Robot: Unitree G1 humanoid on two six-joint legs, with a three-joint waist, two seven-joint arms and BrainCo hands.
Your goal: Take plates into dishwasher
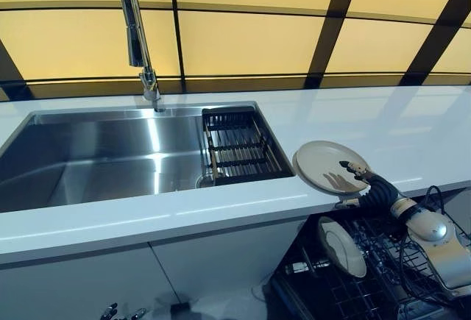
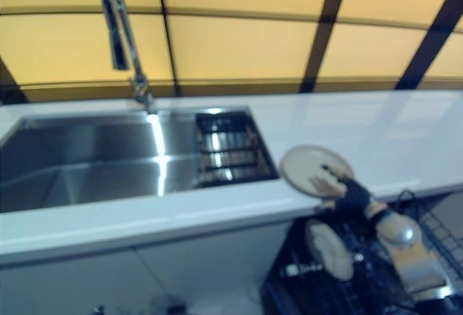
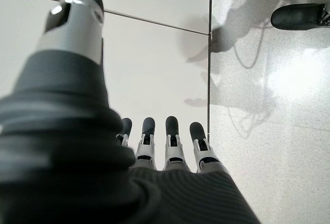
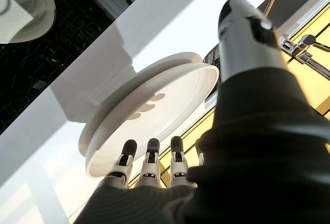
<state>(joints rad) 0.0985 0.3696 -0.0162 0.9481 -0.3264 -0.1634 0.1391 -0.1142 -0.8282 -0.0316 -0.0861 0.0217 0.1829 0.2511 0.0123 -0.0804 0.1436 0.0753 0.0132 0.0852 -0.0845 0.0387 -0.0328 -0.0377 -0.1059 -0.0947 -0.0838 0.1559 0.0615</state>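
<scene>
At the right of the frame the right hand (image 1: 366, 180) hovers with straight, open fingers over a round cream plate (image 1: 324, 165) lying on the white countertop (image 1: 221, 213), gripping nothing, while a second cream plate (image 1: 342, 246) stands in the dark wire dishwasher rack (image 1: 383, 268) at lower right and the left hand (image 3: 165, 147) hangs empty, fingers straight.

Warm yellow light glows from the far wall panels (image 1: 243, 40) and tints the white counter (image 1: 412, 125) beneath them. Bright streaks of glare run down the steel sink (image 1: 88, 162) and along the tap (image 1: 135, 33). The plate (image 1: 327, 165) on the counter carries the finger shadows of the right hand (image 1: 368, 180). The right eye view is blurred all over, while the left eye view is crisp. In the left wrist view the floor (image 3: 289, 131) shows a white glare patch and soft grey shadows.
</scene>
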